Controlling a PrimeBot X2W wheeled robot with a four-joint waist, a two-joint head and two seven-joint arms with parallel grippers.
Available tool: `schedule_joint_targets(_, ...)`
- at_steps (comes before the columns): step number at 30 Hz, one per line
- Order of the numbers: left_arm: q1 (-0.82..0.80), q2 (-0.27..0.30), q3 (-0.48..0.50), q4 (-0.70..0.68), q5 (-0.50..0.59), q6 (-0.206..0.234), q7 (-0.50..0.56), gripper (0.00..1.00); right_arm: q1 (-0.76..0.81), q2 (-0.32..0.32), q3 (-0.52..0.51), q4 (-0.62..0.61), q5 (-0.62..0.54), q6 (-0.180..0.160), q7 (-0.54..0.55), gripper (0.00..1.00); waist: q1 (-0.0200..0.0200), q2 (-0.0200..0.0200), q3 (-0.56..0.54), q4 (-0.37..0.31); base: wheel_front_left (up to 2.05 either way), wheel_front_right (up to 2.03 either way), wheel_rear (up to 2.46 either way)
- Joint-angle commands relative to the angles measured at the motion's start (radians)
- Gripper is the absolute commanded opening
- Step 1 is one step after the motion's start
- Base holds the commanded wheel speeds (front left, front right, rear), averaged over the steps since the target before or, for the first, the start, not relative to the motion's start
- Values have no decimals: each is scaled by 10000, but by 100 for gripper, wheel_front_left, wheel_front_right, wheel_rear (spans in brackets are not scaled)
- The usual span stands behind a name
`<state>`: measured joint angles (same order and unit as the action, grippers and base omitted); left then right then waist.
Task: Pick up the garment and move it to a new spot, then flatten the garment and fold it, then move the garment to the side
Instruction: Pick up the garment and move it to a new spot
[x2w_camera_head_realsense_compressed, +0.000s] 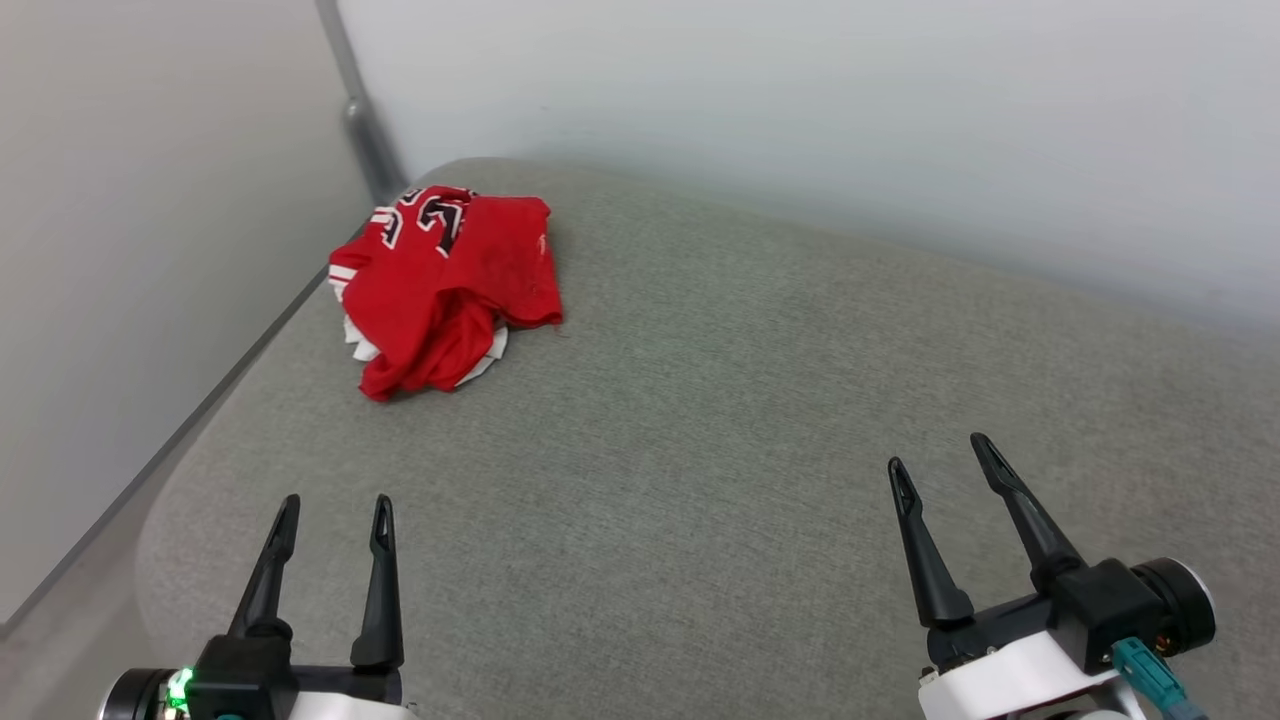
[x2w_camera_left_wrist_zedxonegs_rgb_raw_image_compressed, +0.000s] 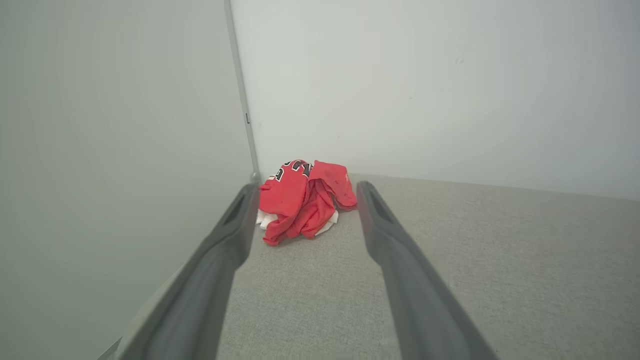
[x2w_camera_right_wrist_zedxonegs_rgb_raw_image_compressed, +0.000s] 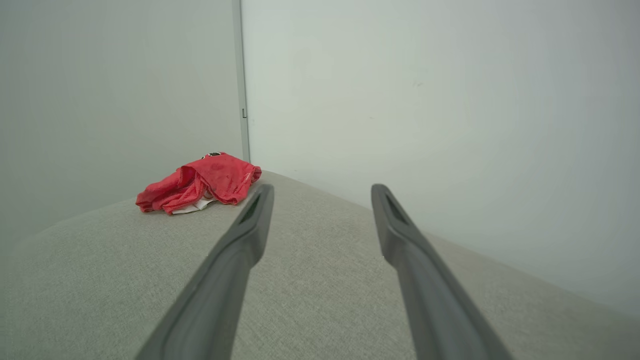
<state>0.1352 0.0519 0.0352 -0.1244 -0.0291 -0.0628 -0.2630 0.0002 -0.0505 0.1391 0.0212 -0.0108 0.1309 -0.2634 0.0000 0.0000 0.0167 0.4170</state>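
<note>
The garment (x2w_camera_head_realsense_compressed: 446, 288), a red shirt with white trim and black lettering, lies crumpled in a heap at the far left corner of the grey padded surface (x2w_camera_head_realsense_compressed: 700, 450). My left gripper (x2w_camera_head_realsense_compressed: 333, 512) stands open at the lower left, well short of the heap, nothing between its fingers. At the lower right my right gripper (x2w_camera_head_realsense_compressed: 940, 453) is open and holds nothing. The left wrist view has the garment (x2w_camera_left_wrist_zedxonegs_rgb_raw_image_compressed: 302, 199) ahead, framed between the open fingers of the left gripper (x2w_camera_left_wrist_zedxonegs_rgb_raw_image_compressed: 306, 189). In the right wrist view the garment (x2w_camera_right_wrist_zedxonegs_rgb_raw_image_compressed: 200, 183) lies far off to the left of the right gripper (x2w_camera_right_wrist_zedxonegs_rgb_raw_image_compressed: 321, 187).
Pale walls close in behind and to the left of the surface, meeting at a corner with a grey vertical strip (x2w_camera_head_realsense_compressed: 362, 115) just behind the heap. The surface's rounded left edge (x2w_camera_head_realsense_compressed: 160, 500) drops off close to my left gripper.
</note>
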Motion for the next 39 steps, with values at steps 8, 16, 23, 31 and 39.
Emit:
schedule_joint_targets(8, 167, -18, -43, 77, 126, -68, -28, 100, 120, 6, -19, 195, 270, -3, -21, 100, 0, 0, -80, 238, 0, 0, 0)
schedule_joint_targets(16, -153, -20, 302, 347, -531, -263, -26, 100, -139, 6, 58, 113, 87, -3, -21, 100, 0, 0, 268, 24, 0, 0, 0)
schedule_joint_targets(23, -1689, 613, 264, 1264, -1422, -657, -26, 100, -745, 1, -41, -66, -354, -3, -21, 100, 0, 0, 1744, -799, 0, 0, 0)
schedule_joint_targets(31, -4712, 3424, -1357, 2774, -3572, -663, 467, 100, -1488, -115, -186, -513, -1033, -3, -21, 100, 0, 0, 3656, -1561, 0, 0, 0)
schedule_joint_targets(39, -8769, 7277, -3010, 4210, -7795, -666, 4230, 100, -2118, -321, -370, -1040, -1328, -3, -21, 100, 0, 0, 5594, -2478, 0, 0, 0)
